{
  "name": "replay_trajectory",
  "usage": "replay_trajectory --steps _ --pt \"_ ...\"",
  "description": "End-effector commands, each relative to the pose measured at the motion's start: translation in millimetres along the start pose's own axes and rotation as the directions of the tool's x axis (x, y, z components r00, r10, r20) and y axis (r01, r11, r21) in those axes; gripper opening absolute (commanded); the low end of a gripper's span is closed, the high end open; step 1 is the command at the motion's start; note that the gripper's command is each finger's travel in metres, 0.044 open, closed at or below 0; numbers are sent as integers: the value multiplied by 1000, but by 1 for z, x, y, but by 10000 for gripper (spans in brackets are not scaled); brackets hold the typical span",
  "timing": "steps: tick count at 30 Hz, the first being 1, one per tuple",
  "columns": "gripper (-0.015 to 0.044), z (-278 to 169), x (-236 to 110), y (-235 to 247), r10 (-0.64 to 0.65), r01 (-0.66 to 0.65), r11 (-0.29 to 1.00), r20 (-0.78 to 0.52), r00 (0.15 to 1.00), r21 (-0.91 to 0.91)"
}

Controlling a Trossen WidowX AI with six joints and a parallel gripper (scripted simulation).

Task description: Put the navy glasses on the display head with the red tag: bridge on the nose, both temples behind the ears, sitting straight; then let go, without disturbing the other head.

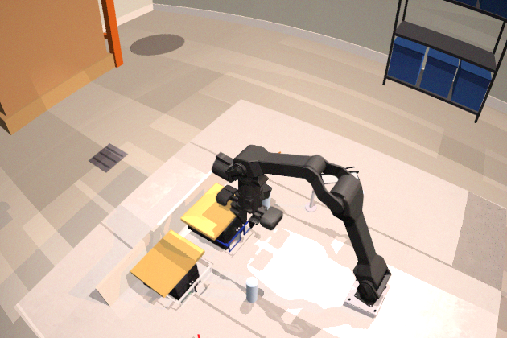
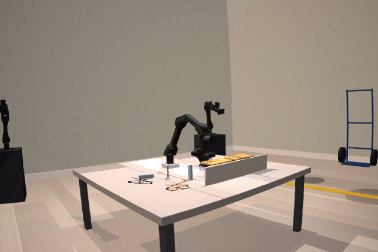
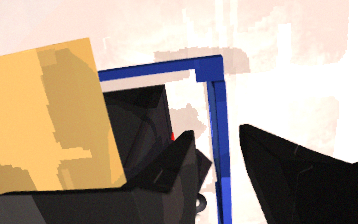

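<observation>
In the wrist view our black parallel-jaw gripper [image 3: 216, 150] has its fingers partly spread, with daylight on both sides of the navy blue thin-framed glasses [image 3: 218, 125], so we judge it is gripping nothing and the release is under way. The glasses sit on the dark display head under the yellow flat-topped cap [image 1: 208, 215], centre-left in the top view; a speck of red beside the frame in the wrist view is probably the tag, though it is too small to be sure. The frame's top bar runs across the head's front and one side bar drops between our fingers, which suggests the pair hangs on the head by itself; whether the temples sit behind the ears we cannot tell. The second head, under the orange flat-topped cap [image 1: 166, 263], stands apart at lower left. Open room lies to the right and upward; the pale blue cylinder [image 1: 252, 289] stands well below, so lifting straight up looks safest.
</observation>
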State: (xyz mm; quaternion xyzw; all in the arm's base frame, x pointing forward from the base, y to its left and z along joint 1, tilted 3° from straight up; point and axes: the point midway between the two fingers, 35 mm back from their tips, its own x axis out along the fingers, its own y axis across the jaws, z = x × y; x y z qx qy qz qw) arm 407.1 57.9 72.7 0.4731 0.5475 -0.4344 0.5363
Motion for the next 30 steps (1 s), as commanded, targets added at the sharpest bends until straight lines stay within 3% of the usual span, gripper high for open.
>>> replay_trajectory --steps 1,7,30 --pt "107 0 0 0 0 0 1000 0 1000 0" --pt "107 0 -32 -1 -3 3 1000 6 1000 1" --pt "107 0 -49 -58 -8 8 1000 6 1000 1"
